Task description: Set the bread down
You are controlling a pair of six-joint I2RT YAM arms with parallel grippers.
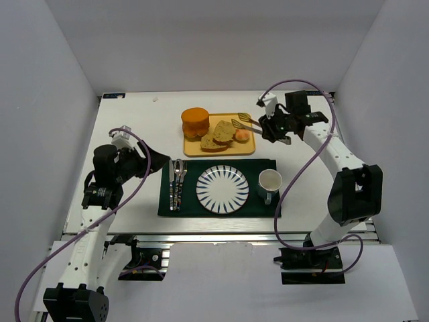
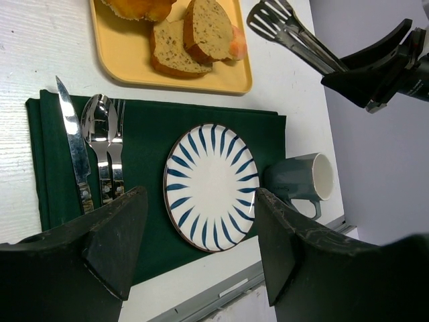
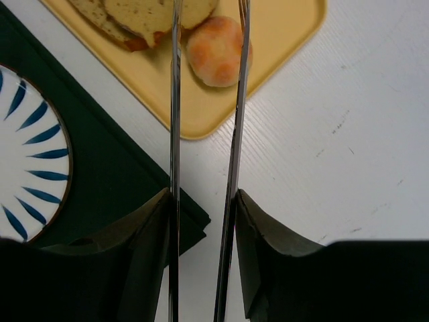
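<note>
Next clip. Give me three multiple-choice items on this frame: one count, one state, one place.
1. How many pieces of cutlery lie on the green mat?
A two
B three
C five

2. What state is the right claw in?
A open and empty
B out of view
C shut on the tongs

3. Where do the bread slices lie?
A on the green mat
B on the yellow tray
C between the tongs

Key:
1 B: a knife, a spoon and a fork lie side by side.
2 C: both tong arms run between its fingers.
3 B: both slices rest on the tray, with the tong tips beside them.
</note>
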